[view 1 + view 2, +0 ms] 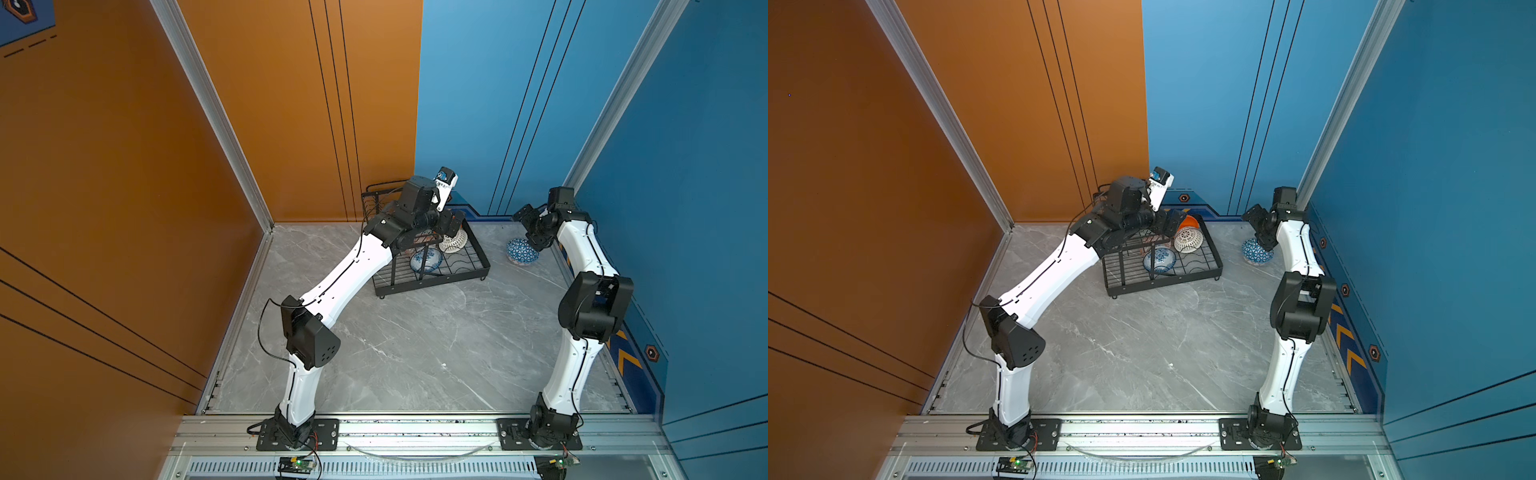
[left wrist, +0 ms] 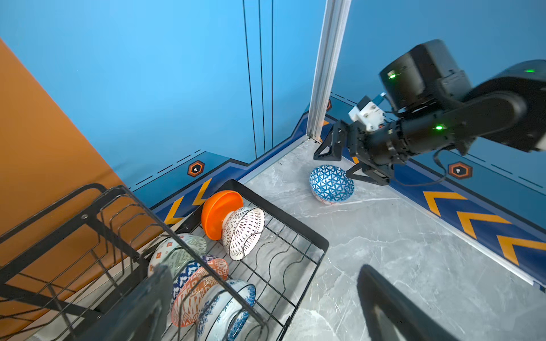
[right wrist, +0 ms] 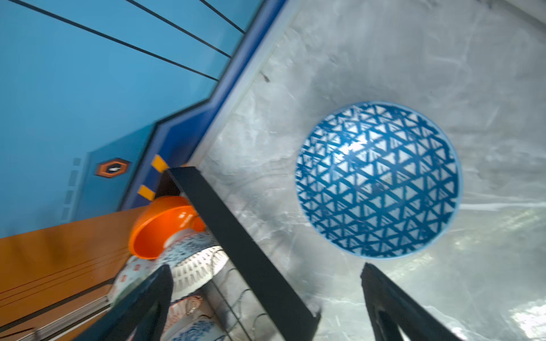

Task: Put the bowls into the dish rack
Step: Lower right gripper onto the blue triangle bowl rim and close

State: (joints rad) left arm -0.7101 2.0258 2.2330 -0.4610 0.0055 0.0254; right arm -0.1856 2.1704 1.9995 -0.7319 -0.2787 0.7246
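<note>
Two white-and-black robot arms reach toward the far end of a grey marble table (image 1: 415, 353). An orange wall closes it in on the left, and a blue wall on the right; the back wall is orange on its left half and blue on its right half.

In both top views the left arm stretches from the lower left toward the centre of the frame. There the black wire dish rack (image 1: 432, 286) sits near the back wall. The left gripper (image 1: 451, 224) hangs over the rack with its jaws spread wide, holding nothing.

The left wrist view looks down into the rack's tray. In the lower left of that frame, three bowls stand on edge in a row, each leaning on the next. They are a pale green patterned bowl (image 2: 183, 254), an orange-and-white patterned bowl (image 2: 198, 295) and a blue-and-white floral bowl (image 2: 227, 307). Above and to the right of them, at the tray's far corner, are a plain orange bowl (image 2: 220, 211) and a white-and-black lattice bowl (image 2: 245, 233). These two lie on their sides, the lattice bowl's base pointing into the orange bowl's mouth.

Further right, apart from the rack, a blue-and-white triangle bowl (image 1: 521, 251) sits upright on the bare table. It is right of centre in both top views, near the back right corner.

The right gripper (image 1: 528, 230) is well above this bowl with its jaws wide apart and empty. No finger touches the rim. In the right wrist view the bowl fills the centre right of the frame, and the rack's black edge crosses diagonally to its left.
</note>
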